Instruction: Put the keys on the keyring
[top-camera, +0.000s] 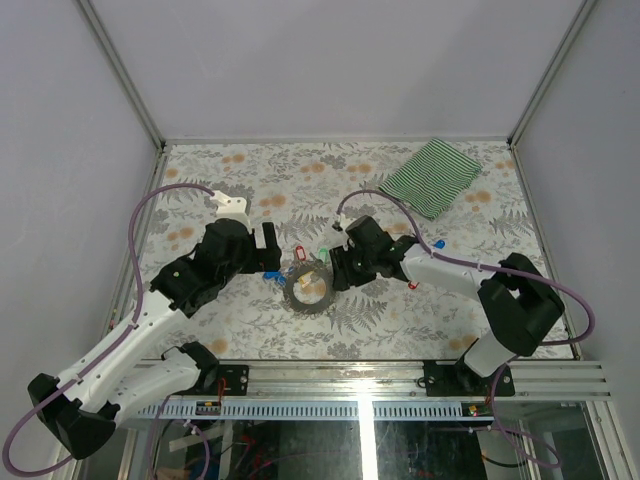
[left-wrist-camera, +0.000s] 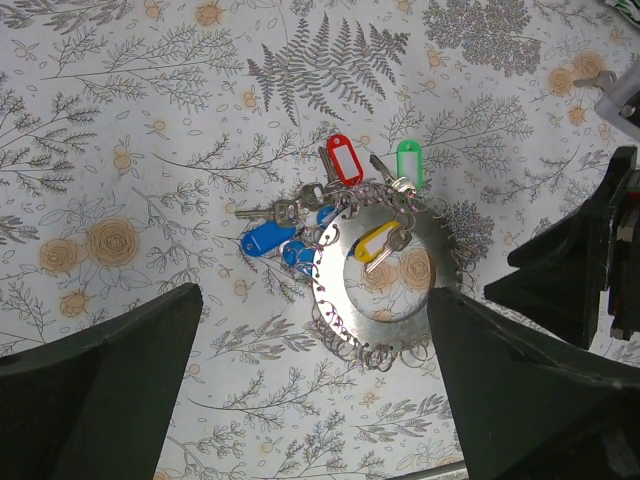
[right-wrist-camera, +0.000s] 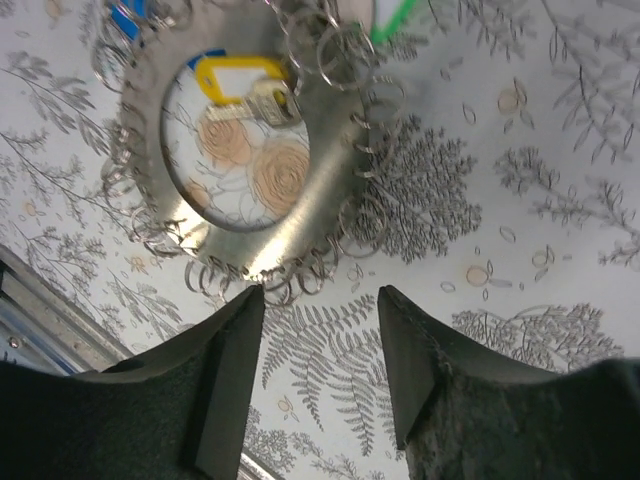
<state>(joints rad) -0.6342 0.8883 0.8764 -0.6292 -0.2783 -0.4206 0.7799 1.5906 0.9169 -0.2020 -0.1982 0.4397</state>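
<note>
Left claw (left-wrist-camera: 313, 300): jaws at full spread, nothing held. Keyring (left-wrist-camera: 330, 285), a flat grey metal disc with a wide round hole and a fringe of small wire loops along its rim, lies flat on the floral-print table cover (top-camera: 250, 170). It sits just ahead of the gap between this claw's fingers, nearer the finger on the view's right; contact with that finger: cannot tell. Right claw (right-wrist-camera: 320, 292): jaws partly apart, bare table cover between them, nothing gripped. From this side the keyring sits just beyond the fingertips (right-wrist-camera: 240, 340), one tip close to the rim loops; touching or not: unclear. Top view: the two claws face each other with the keyring between them. Yellow-tagged key (left-wrist-camera: 377, 243) lies inside the disc's hole. Red-tagged key (left-wrist-camera: 345, 160) and green-tagged key (left-wrist-camera: 410, 162) lie at the rim on the far side of the disc. Blue-tagged keys (left-wrist-camera: 266, 240) lie beside the rim, left in that view. Which keys are threaded on loops: not resolvable. Green-and-white striped cloth (top-camera: 432, 175) lies well beyond the right claw, at the far table corner.
</note>
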